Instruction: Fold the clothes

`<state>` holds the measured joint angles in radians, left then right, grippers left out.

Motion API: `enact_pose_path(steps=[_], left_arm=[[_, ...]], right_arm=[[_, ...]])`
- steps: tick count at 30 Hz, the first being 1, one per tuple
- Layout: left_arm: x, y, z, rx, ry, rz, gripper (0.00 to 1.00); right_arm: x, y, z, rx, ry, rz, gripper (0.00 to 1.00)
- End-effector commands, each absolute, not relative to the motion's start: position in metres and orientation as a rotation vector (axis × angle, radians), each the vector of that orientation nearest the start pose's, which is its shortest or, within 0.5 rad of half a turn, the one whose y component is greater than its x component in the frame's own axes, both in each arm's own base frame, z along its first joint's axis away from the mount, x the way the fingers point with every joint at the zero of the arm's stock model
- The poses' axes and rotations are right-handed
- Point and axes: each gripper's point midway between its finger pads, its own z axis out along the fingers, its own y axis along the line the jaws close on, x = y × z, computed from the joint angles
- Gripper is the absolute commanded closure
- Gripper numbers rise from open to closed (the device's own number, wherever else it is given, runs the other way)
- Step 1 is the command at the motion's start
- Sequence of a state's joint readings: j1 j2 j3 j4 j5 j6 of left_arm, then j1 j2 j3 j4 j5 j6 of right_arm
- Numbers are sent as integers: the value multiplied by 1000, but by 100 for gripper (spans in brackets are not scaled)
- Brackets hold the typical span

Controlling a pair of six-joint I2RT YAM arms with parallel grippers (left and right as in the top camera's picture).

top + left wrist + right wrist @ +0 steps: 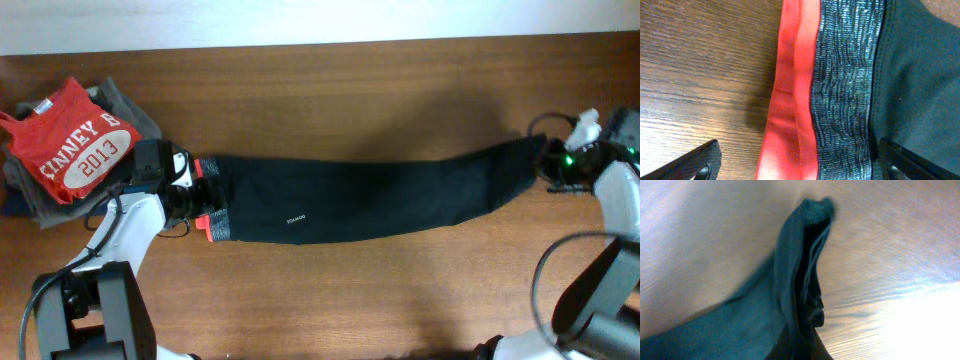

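Observation:
The black trousers (380,195) lie stretched across the wooden table, waist to the left and leg ends to the right. My left gripper (203,195) stands open over the waist end. In the left wrist view its black fingertips (700,162) straddle the grey waistband (845,90) and its red-orange edge (792,100), with dark cloth (920,75) beyond. My right gripper (550,160) is shut on the leg ends at the far right. In the right wrist view the pinched fabric (790,270) rises in a fold from the closed jaws of that gripper (802,347).
A red T-shirt (75,150) printed "2013" tops a pile of grey and navy folded garments (130,105) at the back left, close to my left arm. The table's far edge (320,45) runs along the top. Black cables loop near both arm bases.

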<state>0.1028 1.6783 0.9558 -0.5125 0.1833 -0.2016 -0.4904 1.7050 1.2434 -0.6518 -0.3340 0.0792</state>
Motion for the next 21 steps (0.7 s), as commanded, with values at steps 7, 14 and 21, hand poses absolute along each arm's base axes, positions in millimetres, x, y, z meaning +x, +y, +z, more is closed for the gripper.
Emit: enact_pose_path(steps=[7, 14, 21], left_arm=[[355, 4, 35, -357, 2772, -292, 1], [352, 4, 34, -361, 2786, -293, 1], [351, 3, 34, -361, 2786, -293, 1]], right_arm=[[383, 17, 98, 123, 2782, 270, 96], [371, 96, 76, -93, 2860, 275, 96], [364, 157, 66, -209, 2850, 323, 96]])
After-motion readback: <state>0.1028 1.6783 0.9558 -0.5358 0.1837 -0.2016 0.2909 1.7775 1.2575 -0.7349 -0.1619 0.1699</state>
